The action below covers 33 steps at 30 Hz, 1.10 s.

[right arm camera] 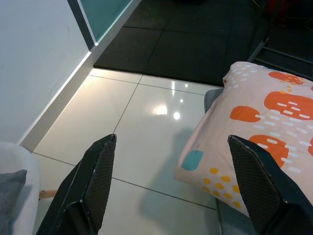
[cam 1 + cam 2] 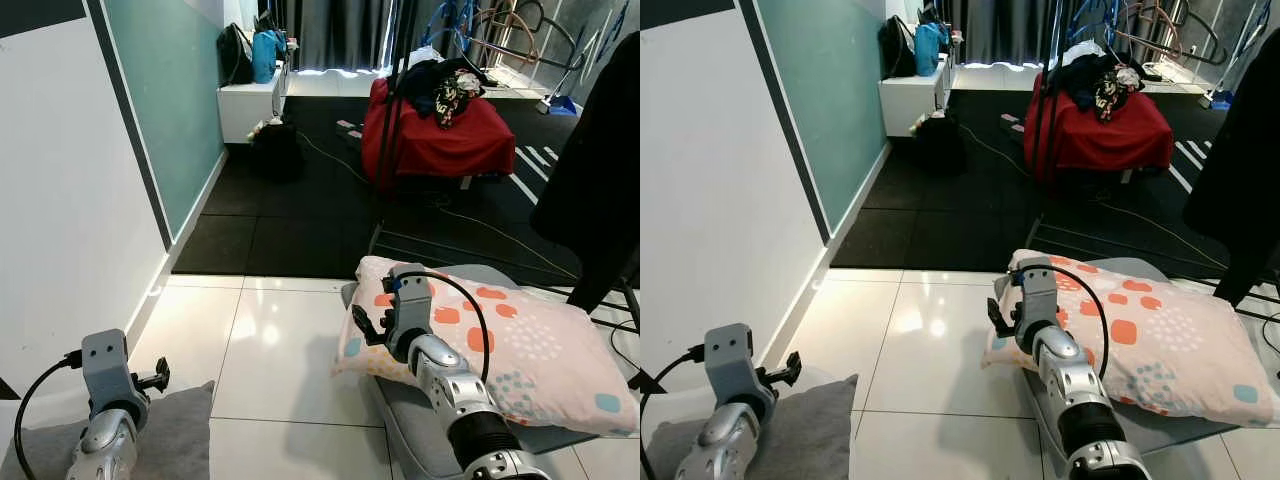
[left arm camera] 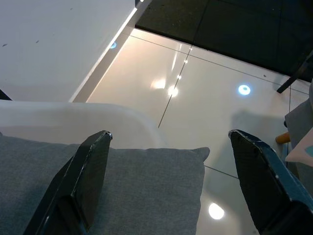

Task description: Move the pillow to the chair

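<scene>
Pillow (image 2: 520,345) first: it lies on a grey padded seat standing on the white tiled floor (image 2: 270,350), to our right, with its near corner hanging a little over the seat's edge. It is white with orange, teal and dotted patches, plump and loosely filled, so we judge it light, soft and easy to crush, likely to sag and fold wherever it is lifted from one side.

Our right gripper (image 1: 171,196) hovers above the floor just beside that near corner, not touching it; in the right wrist view its two black fingers (image 1: 95,181) stand wide apart with nothing between them. Our left gripper (image 3: 171,196) hangs low at our left, jaws likewise spread and empty, over a grey cushion (image 3: 122,196) that rests on a pale rounded seat (image 3: 73,117). We take this to be the chair, though little of it shows.

For a hold, we would go for the near corner or the short edge, pinching a good fold of fabric and filling rather than the smooth top face, where the jaws would only slide. A deeper bite should keep the cover from slipping out as the weight swings. One gripper may be enough for something this light, but the pillow will droop and could drag across the tiles on the way over.
</scene>
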{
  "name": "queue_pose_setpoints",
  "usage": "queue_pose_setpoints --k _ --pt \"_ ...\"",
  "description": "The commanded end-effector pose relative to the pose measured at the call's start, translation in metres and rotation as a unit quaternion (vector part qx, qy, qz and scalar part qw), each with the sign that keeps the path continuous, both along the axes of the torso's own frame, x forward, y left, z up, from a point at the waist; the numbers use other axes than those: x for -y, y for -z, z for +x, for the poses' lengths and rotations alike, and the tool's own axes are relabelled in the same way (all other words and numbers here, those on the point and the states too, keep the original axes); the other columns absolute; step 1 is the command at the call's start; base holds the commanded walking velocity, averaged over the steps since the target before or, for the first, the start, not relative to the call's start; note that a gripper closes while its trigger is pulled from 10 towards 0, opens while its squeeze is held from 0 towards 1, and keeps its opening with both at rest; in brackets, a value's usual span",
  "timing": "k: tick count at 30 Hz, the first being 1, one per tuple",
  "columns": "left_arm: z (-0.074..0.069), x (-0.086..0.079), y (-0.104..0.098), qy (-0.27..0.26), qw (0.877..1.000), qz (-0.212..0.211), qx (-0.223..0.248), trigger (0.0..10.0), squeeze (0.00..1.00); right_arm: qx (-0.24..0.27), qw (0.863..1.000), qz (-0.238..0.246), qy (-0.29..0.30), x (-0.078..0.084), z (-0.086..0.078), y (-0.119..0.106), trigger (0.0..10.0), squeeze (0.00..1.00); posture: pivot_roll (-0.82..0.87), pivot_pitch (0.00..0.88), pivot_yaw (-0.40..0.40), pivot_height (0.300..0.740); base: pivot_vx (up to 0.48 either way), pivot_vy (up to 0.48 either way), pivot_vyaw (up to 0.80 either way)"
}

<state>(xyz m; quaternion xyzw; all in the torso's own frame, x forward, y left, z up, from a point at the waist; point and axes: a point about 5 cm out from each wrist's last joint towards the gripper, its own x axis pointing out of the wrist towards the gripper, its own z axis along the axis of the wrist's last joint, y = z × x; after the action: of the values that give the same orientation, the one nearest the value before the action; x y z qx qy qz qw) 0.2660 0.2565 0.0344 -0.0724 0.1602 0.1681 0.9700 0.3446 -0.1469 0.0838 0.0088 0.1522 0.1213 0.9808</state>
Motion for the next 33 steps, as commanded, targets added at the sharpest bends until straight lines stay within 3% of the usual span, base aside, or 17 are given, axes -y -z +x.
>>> queue_pose_setpoints --k 1,33 --pt "0.0005 -0.0032 -0.0006 -0.007 1.0 -0.002 0.003 10.0 0.0 -0.003 1.0 0.01 0.002 -0.0012 0.0006 -0.0009 10.0 0.0 -0.09 0.033 -0.012 0.74 0.0 0.0 0.0" --pt "0.0018 -0.0039 -0.0017 -0.006 1.0 -0.004 0.003 10.0 0.0 -0.003 1.0 0.016 0.005 -0.0032 0.0015 -0.0019 10.0 0.0 -0.1 0.05 -0.002 0.74 0.0 0.0 0.0"
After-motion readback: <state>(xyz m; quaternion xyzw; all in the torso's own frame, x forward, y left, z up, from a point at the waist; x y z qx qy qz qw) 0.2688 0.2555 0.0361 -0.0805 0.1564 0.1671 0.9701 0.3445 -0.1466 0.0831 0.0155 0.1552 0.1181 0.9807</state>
